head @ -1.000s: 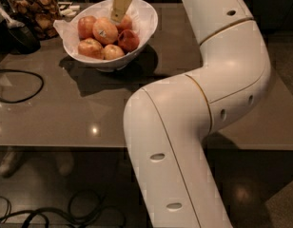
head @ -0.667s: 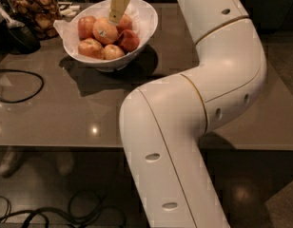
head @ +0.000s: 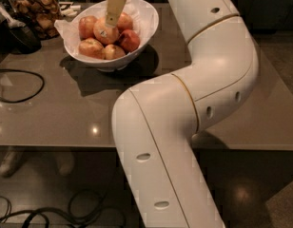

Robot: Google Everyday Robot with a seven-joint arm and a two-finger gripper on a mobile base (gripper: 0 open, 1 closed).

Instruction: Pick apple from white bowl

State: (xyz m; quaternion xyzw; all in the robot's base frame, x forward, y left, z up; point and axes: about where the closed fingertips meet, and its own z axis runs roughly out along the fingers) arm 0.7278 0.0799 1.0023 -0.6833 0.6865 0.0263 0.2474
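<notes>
Tan-tipped gripper (head: 111,23) above wide glossy white bowl (head: 147,28), large pale yellow-orange apple (head: 104,33) directly beneath, mid-bowl, smaller apples (head: 91,47) around it, open or closed cannot tell

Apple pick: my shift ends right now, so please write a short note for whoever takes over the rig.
Gripper: above the bowl, over the apples, open or closed cannot tell; no grasp yet.
Apple: in the bowl among the other apples, not lifted.
Bowl: on the table, near a jar.
Done: gripper brought over the bowl.
Left: reach the apple, grip it, lift the apple clear of the bowl.
</notes>
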